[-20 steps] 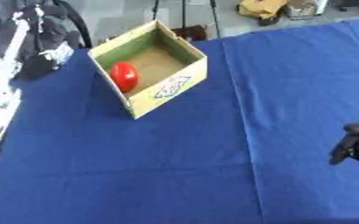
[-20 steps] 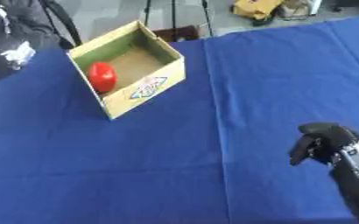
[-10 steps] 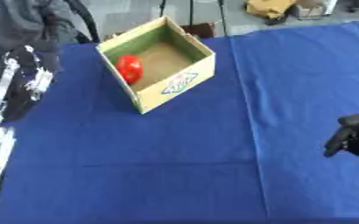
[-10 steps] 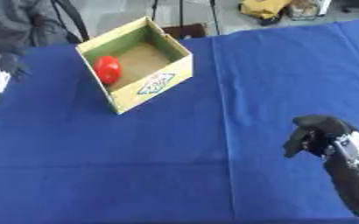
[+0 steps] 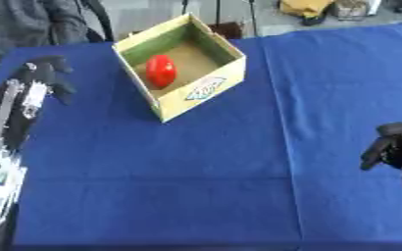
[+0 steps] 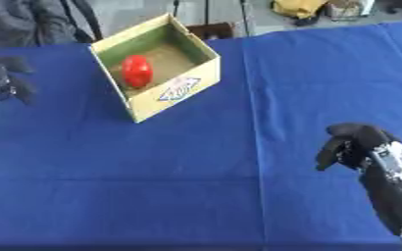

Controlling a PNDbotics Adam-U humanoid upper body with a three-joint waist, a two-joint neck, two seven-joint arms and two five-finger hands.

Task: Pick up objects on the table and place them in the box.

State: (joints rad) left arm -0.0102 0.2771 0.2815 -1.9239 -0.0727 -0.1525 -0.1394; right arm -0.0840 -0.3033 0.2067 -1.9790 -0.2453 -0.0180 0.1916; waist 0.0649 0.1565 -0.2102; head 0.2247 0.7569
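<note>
- Red object [image 5: 160, 70]: already lying inside the box [image 5: 213, 84], on its floor towards the left wall; rounded, slightly elongated, smooth-looking (kind of fruit or toy cannot be told).
- Box is an open-topped cardboard carton, set askew on the blue-covered surface [image 5: 196, 176], towards the far left of centre.
- No other loose object is seen on the cloth in either view, so the pick-and-place is judged done or nearly so.
- Handling judgement: red object is likely light and rigid enough, with a possibly slippery skin; if a regrasp were needed, it would best be taken across its narrower middle, thumb opposed to fingers.
- Box itself is judged light and easily pushed; its walls should not be knocked.
- Left hand [image 5: 43, 78]: raised at the left edge, near the box but apart from it; fingers half open, nothing held.
- Right hand [image 6: 355, 145]: low at the right, well apart from the box; fingers curled under, nothing held.
</note>
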